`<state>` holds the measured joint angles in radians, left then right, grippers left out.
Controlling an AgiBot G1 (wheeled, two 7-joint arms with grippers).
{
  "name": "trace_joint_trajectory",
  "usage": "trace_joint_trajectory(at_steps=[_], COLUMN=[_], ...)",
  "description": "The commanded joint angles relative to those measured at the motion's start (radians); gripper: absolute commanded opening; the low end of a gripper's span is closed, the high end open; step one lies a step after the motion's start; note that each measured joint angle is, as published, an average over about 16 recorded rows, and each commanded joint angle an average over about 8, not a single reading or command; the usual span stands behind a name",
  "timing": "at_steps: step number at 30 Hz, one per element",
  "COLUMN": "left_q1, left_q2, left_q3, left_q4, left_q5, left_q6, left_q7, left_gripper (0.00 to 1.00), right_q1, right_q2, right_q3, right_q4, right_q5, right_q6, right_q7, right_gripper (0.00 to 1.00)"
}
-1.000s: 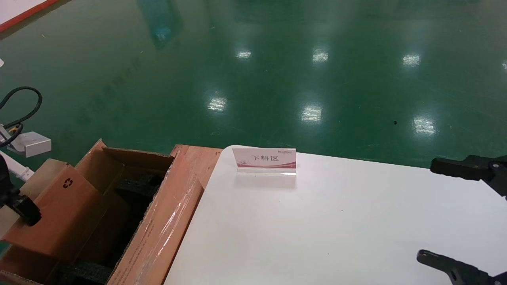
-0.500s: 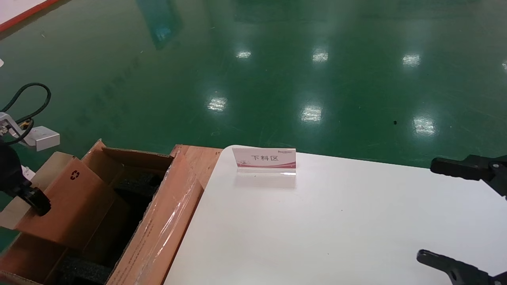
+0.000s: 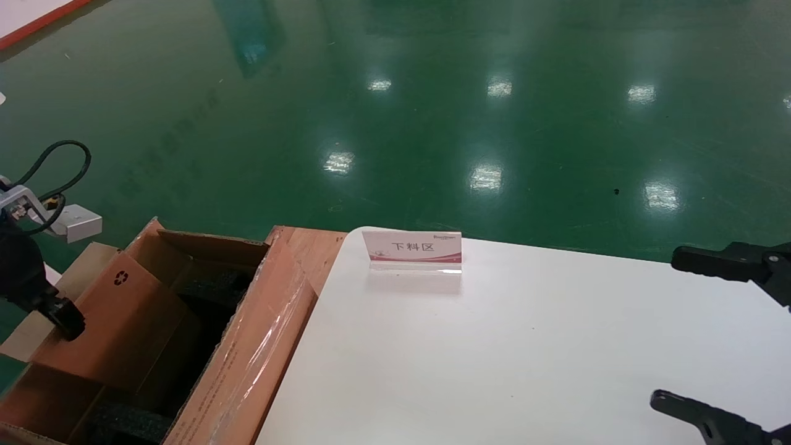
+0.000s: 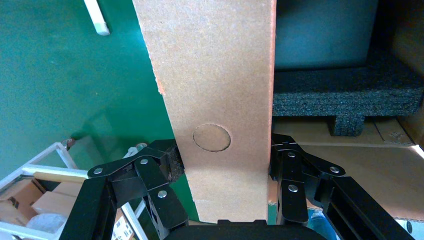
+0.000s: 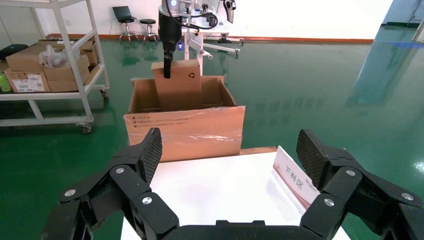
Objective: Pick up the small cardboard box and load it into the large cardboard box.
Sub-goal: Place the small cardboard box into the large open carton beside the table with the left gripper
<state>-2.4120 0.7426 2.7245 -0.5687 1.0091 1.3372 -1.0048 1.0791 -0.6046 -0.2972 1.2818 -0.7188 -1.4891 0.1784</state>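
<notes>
Left end effector (image 4: 222, 172) grips small cardboard box (image 3: 117, 315) beside black foam (image 4: 345, 92)

A small stand-up sign (image 3: 412, 249) on the white worktop (image 3: 525, 346) reads "下料区" in dark characters above a red band; a small line of print in its upper corner is too fine to read. The small cardboard box (image 3: 108, 321) carries a dark recycling symbol (image 3: 120, 278) near one corner, also seen in the right wrist view (image 5: 191, 75). Fine print runs along the taped flap of the large cardboard box (image 3: 247, 364), illegible, as are the labels on the cartons (image 5: 30, 80) shelved on a cart.
</notes>
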Motion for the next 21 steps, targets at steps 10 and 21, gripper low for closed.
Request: trace_joint_trajectory(at_steps=[10, 21], left_q1=[0.062, 0.121], left_q2=[0.017, 0.035], left_q3=[-0.005, -0.015], left_q4=[0.046, 0.11], left_q5=[-0.008, -0.025], left_q6=[-0.019, -0.022], left_q7=[-0.005, 0.001], left_gripper=[0.0, 0.0], right_q1=[0.0, 0.0], right_q2=[0.0, 0.0], right_q3=[-0.001, -0.001], right_q4=[0.0, 0.0], right_q5=[0.0, 0.001], right_q6=[0.0, 0.001], right_q7=[0.0, -0.001], right_gripper=[1.0, 1.0])
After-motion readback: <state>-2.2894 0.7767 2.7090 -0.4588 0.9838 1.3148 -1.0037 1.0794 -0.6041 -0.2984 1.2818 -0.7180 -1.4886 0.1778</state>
